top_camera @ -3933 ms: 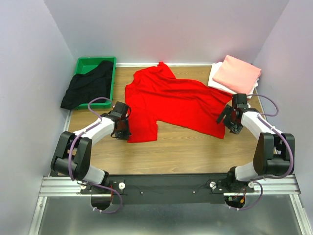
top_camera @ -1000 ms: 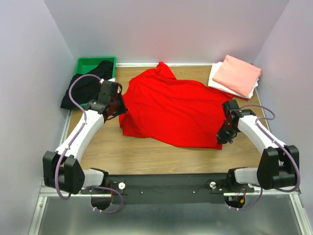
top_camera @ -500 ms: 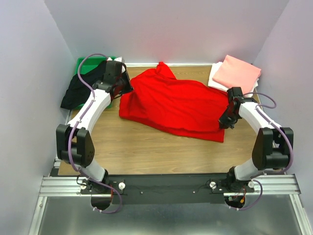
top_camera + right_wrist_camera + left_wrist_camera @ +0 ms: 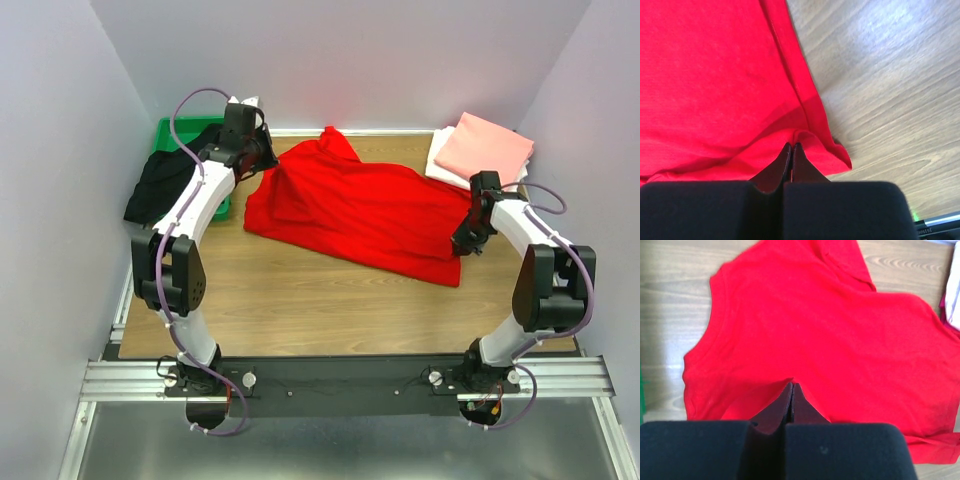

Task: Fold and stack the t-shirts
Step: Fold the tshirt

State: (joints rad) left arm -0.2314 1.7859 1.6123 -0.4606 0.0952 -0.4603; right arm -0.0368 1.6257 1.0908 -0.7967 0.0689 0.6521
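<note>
Between pale lilac walls (image 4: 60, 150), wood-grain table (image 4: 300, 290) under red t-shirt (image 4: 350, 205).

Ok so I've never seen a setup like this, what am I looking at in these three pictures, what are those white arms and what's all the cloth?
These are two robot arms bolted at the near edge of a wooden table. The wide picture comes from a fixed camera above and behind them. The other two come from small cameras on each wrist, looking along that arm's two black fingers.

A red t-shirt lies spread across the table. The left hand is shut on its far left edge, and the right hand is shut on its right edge. Each wrist view shows a pinch of red cloth at the closed fingertips.

At far left a black t-shirt hangs out of a green tray. At far right a folded pink t-shirt sits on a folded white t-shirt.
</note>
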